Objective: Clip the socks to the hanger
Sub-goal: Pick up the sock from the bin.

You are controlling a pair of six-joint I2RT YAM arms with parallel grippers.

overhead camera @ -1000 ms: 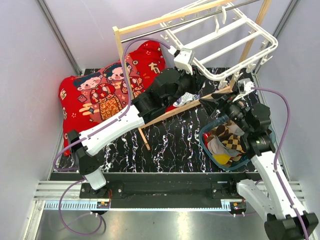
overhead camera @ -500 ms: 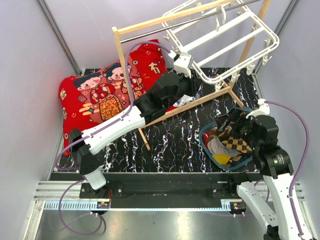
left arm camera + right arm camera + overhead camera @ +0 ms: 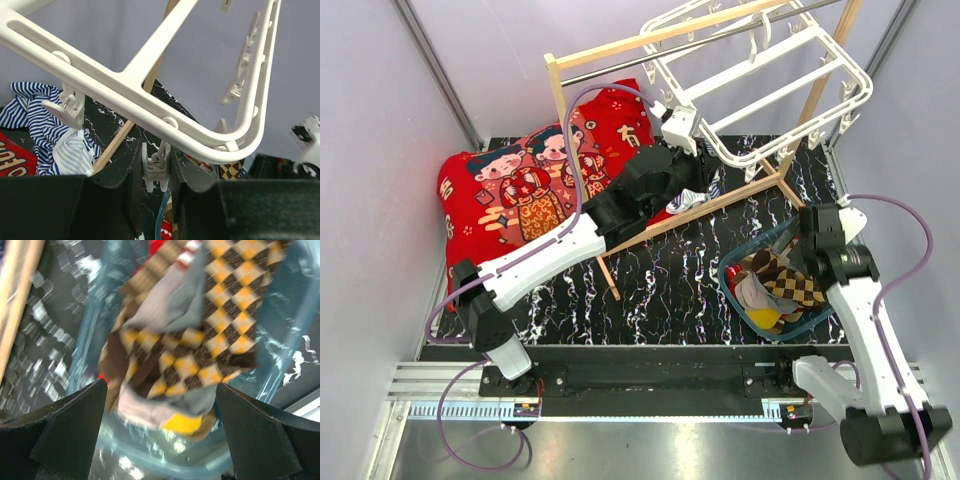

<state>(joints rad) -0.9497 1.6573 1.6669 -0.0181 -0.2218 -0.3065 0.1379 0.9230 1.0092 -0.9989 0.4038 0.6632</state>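
A black marbled table (image 3: pixel 660 290) sat between pale walls, a red printed cushion (image 3: pixel 520 190) at its left. The white hanger (image 3: pixel 760 90) hung tilted from the wooden rack (image 3: pixel 620 50). The left gripper (image 3: pixel 157 170) stood closed on a dangling clip (image 3: pixel 156 167). The right gripper (image 3: pixel 160 390), spread wide and empty, had swung over the blue basket (image 3: pixel 805 325) holding the checkered socks (image 3: pixel 200 345).

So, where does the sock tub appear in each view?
Top external: tub at lower right, under the right end effector.
Left wrist: only a thin blue strip at the bottom centre, probably the tub's rim.
Right wrist: tub fills the frame.
Shared landmark: checkered sock.
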